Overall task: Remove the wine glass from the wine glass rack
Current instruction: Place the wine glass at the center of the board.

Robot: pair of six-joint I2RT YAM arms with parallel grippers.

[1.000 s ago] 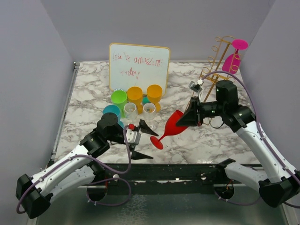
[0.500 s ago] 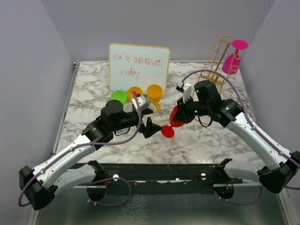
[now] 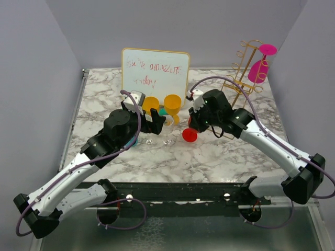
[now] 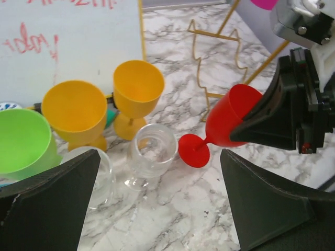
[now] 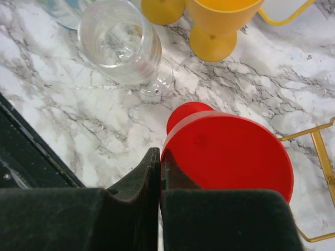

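Red wine glass (image 4: 230, 116) tipped sideways, rim pinched tight in the right gripper (image 5: 158, 162), left gripper (image 3: 157, 120) wide open — holding nothing, gold wine glass rack (image 3: 236, 78) at the table (image 3: 104, 104)'s far right corner

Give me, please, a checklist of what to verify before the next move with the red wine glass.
1. The right gripper is shut on the rim of the red wine glass: ok.
2. The left gripper is open wide and faces the glass: ok.
3. The red wine glass is off the wine glass rack: ok.
4. The glass is upright: not ok. It is tilted, with its foot toward the left gripper.
5. The foot is apart from the clear glass: cannot tell, they are very close.
6. The foot rests on the table: cannot tell.
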